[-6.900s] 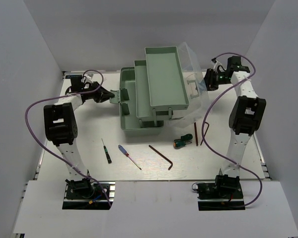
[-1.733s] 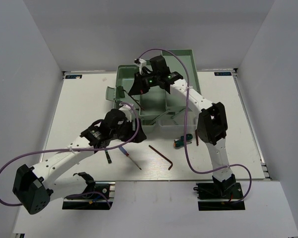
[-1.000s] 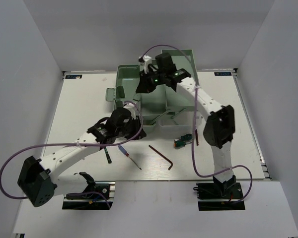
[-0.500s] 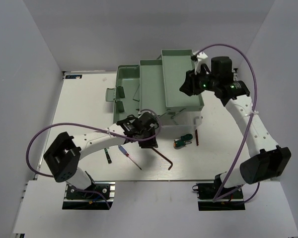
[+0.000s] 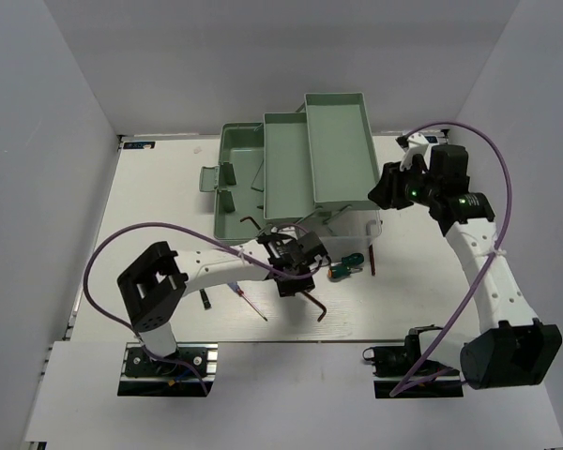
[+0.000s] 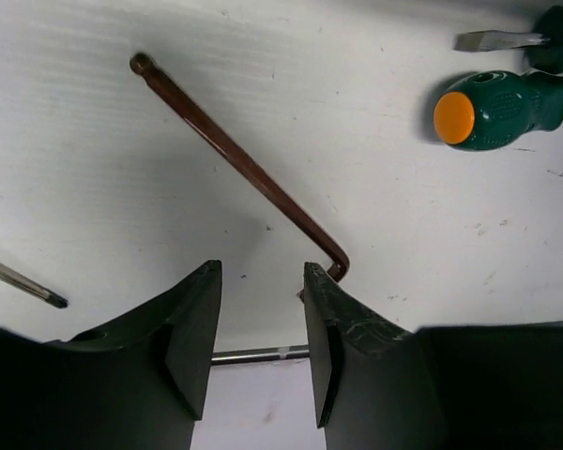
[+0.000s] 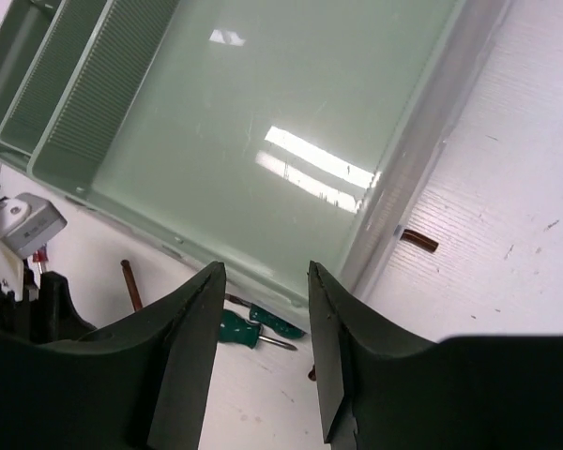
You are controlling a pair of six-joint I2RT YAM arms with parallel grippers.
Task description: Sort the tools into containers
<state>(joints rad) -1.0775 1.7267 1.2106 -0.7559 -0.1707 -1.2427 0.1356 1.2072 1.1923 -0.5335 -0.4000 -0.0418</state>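
The mint-green toolbox [image 5: 233,187] stands at the back with two trays [image 5: 338,141] swung out over it. My left gripper [image 5: 292,284] is open and empty over the table, just left of a brown hex key [image 5: 311,298]. In the left wrist view its fingertips [image 6: 260,272] sit beside the hex key's [image 6: 244,164] bent end. Two green-and-orange screwdrivers [image 6: 493,105] lie to the right. My right gripper [image 5: 383,186] is open and empty at the right tray's near right corner [image 7: 263,122].
A black-handled screwdriver [image 5: 205,298] and a blue-handled one [image 5: 247,298] lie left of the hex key. A second hex key [image 5: 370,261] lies beside the green screwdrivers [image 7: 239,330] under the tray's edge. The translucent lid [image 5: 375,225] hangs at the right.
My left gripper has moved right, over the hex key. My right gripper has risen and come a little nearer.
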